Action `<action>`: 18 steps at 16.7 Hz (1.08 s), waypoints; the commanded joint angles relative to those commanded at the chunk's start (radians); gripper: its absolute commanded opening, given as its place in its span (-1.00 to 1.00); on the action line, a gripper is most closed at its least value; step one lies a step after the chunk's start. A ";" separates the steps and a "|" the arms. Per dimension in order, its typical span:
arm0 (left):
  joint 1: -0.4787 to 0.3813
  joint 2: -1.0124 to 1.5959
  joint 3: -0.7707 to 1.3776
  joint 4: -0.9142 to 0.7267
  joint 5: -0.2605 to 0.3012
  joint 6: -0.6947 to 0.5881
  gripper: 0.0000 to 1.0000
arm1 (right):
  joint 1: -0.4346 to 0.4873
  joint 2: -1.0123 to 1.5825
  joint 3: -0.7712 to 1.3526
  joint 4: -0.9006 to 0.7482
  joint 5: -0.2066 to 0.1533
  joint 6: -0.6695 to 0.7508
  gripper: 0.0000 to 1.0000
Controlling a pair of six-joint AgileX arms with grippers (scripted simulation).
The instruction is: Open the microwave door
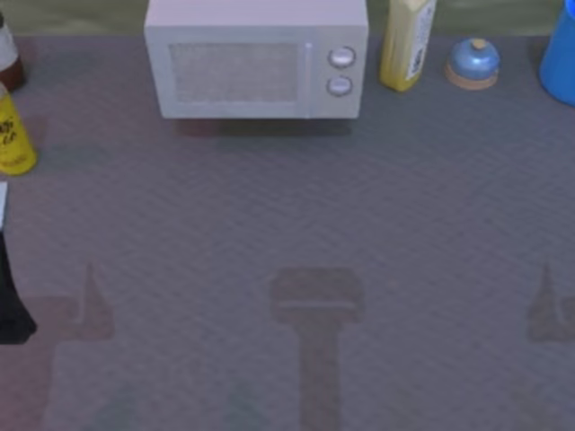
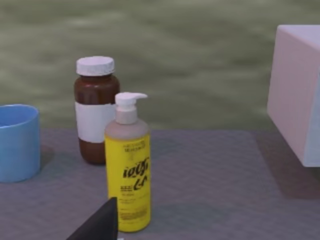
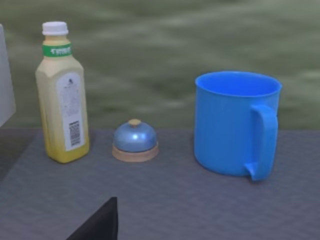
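The white microwave (image 1: 256, 58) stands at the table's back centre, with two round silver knobs (image 1: 340, 57) on its right panel. The microwave door (image 1: 234, 72), with a grey mesh window, lies flat and closed against the front. My left gripper (image 1: 11, 314) is at the table's left edge, far from the microwave; the left wrist view shows its dark tip (image 2: 100, 225) and the microwave's side wall (image 2: 297, 90). My right gripper (image 3: 100, 222) shows only as a dark tip in the right wrist view and is outside the top view.
A yellow pump bottle (image 1: 13, 135) and a brown jar (image 1: 7, 54) stand at the left, with a blue cup (image 2: 17, 142) beside them. Right of the microwave are a pale yellow bottle (image 1: 406, 40), a blue bell (image 1: 473, 63) and a blue mug (image 1: 561, 54).
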 joint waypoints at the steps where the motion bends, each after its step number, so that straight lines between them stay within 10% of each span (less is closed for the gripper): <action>1: 0.000 0.000 0.000 0.000 0.000 0.000 1.00 | 0.000 0.000 0.000 0.000 0.000 0.000 1.00; 7: -0.080 0.156 0.131 -0.018 -0.072 -0.028 1.00 | 0.000 0.000 0.000 0.000 0.000 0.000 1.00; 18: -0.492 1.205 0.907 -0.016 -0.439 -0.253 1.00 | 0.000 0.000 0.000 0.000 0.000 0.000 1.00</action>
